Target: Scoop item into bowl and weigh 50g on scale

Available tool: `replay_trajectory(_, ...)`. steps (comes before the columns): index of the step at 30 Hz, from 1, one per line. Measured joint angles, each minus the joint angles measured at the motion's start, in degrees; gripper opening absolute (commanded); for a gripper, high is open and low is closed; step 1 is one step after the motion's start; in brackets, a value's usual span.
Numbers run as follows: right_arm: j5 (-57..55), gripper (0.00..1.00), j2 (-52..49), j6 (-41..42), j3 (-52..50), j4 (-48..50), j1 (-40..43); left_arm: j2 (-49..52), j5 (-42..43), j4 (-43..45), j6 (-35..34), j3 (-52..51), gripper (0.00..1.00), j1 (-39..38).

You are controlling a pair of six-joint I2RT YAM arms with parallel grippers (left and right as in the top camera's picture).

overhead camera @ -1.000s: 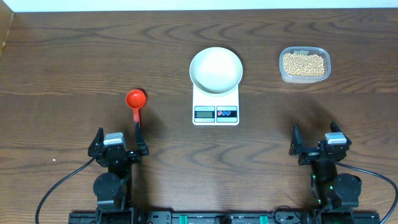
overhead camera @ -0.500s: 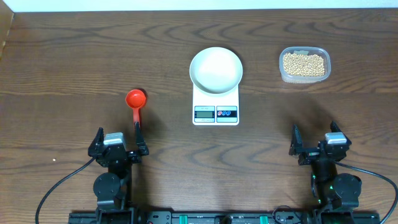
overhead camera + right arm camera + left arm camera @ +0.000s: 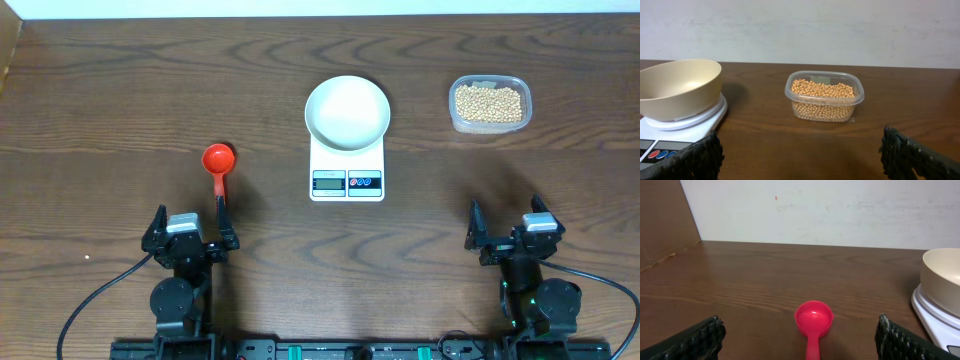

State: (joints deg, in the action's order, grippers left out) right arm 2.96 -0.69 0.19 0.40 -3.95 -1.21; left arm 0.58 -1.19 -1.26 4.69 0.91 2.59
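The white bowl (image 3: 347, 112) (image 3: 677, 87) (image 3: 944, 275) stands empty on the white scale (image 3: 347, 176) (image 3: 670, 137) at the table's middle. Tan-yellow beans, the item (image 3: 488, 103) (image 3: 823, 97), fill a clear plastic tub (image 3: 489, 104) (image 3: 824, 96) at the back right. A red scoop (image 3: 219, 165) (image 3: 813, 322) lies left of the scale, its handle pointing toward my left gripper (image 3: 191, 230) (image 3: 800, 347), which is open at the near edge with the handle ahead of and below its fingers, untouched. My right gripper (image 3: 511, 228) (image 3: 802, 160) is open and empty at the near right.
A brown cardboard panel (image 3: 662, 225) stands at the table's far left edge. A pale wall (image 3: 800, 30) runs behind the table. Cables (image 3: 95, 300) trail from both arm bases at the front.
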Motion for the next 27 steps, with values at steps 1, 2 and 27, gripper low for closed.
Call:
replay_trajectory(1, 0.0, 0.99, 0.0, 0.0, 0.0, 0.0, 0.0, 0.0, 0.0, 0.0, 0.0, 0.0, 0.98, 0.0)
replay_trajectory(2, 0.0, 0.99, 0.0, 0.0, 0.0, 0.0, 0.0, 0.0, 0.0, 0.0, 0.0, 0.0, 0.98, 0.0)
replay_trajectory(27, -0.1, 0.99, 0.0, 0.0, 0.0, 0.0, 0.0, 39.4, 15.8, -9.4, 0.0, 30.4, 0.98, 0.0)
